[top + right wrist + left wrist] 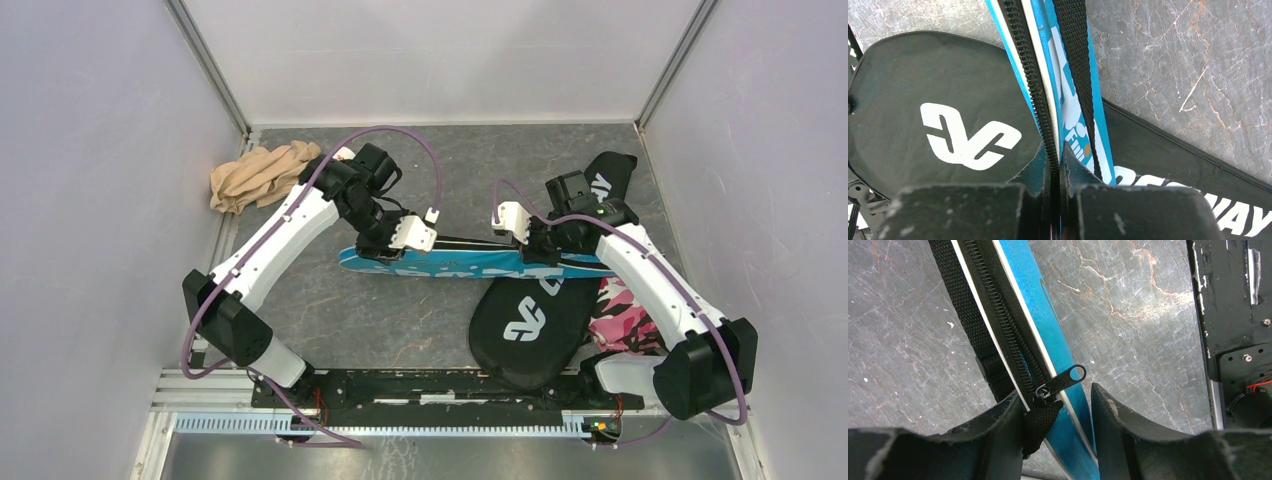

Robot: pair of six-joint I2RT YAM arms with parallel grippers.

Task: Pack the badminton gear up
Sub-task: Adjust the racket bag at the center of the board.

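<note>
Blue nylon cover (470,265) | left end effector (1055,392) half-open around it | right end effector (1054,150) pinches zipper edge (1040,100)

Blue cover (470,265), lettered in white, stands on its long edge across the middle of the table, zip (1008,325) uppermost, the pull (1063,380) near its left end. Black cover (540,320) with white logo lies flat beneath it, head towards the near edge, narrow end towards the far right corner.
</note>
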